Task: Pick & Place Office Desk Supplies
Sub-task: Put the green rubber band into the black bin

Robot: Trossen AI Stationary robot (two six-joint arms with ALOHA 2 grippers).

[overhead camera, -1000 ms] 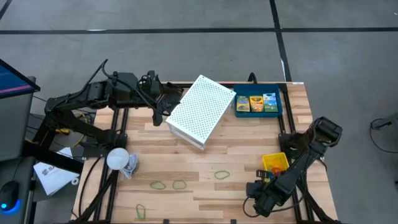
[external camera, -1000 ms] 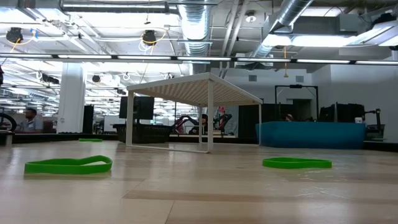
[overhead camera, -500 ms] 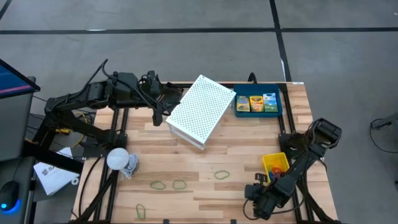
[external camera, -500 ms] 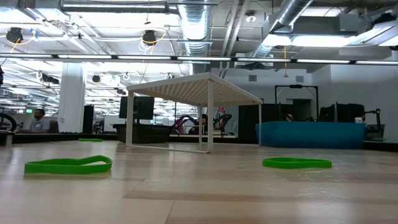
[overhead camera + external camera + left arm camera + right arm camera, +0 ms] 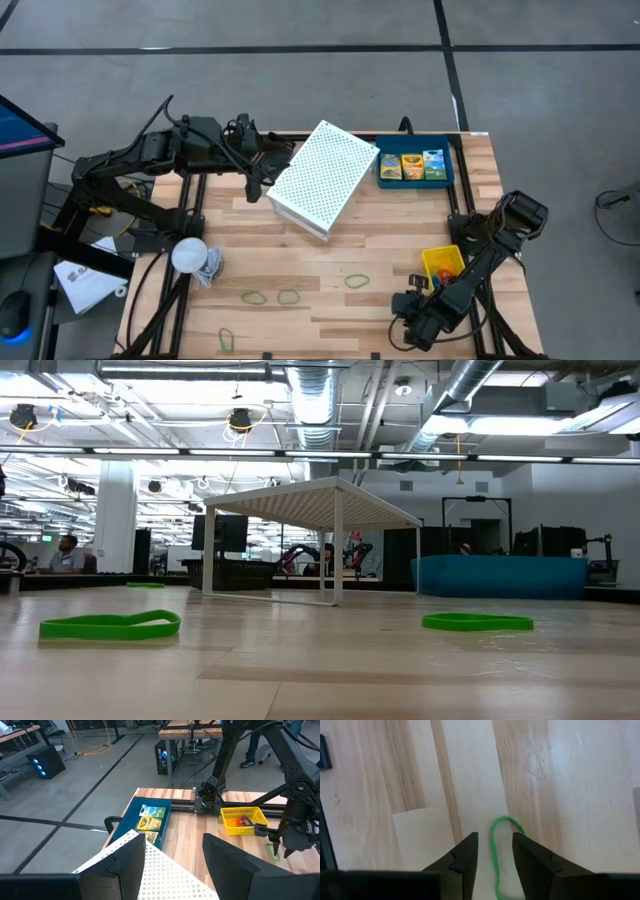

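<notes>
My right gripper [image 5: 401, 304] points down at the table's near right and is open. Its fingers stand on either side of a green rubber band [image 5: 493, 847] that lies flat on the wood; the same rubber band [image 5: 272, 850] shows in the left wrist view. Four more green rubber bands [image 5: 288, 296] lie near the front middle and front left. A yellow mesh tray [image 5: 442, 262] with coloured bands inside stands just beyond my right gripper. Three crayon packs [image 5: 411, 166] lie in the blue tray [image 5: 414, 184] at the far right. My left gripper [image 5: 174, 840] waits open, raised beside the white perforated shelf [image 5: 322, 178].
The white perforated shelf [image 5: 310, 500] stands on legs at the far middle of the table. A white bulb-like object [image 5: 188, 254] sits at the left edge. Bare wood lies between the shelf and the green bands [image 5: 110, 625].
My right gripper has stayed over the green band and has tipped and rolled a little. Its fingers keep the same gap.
</notes>
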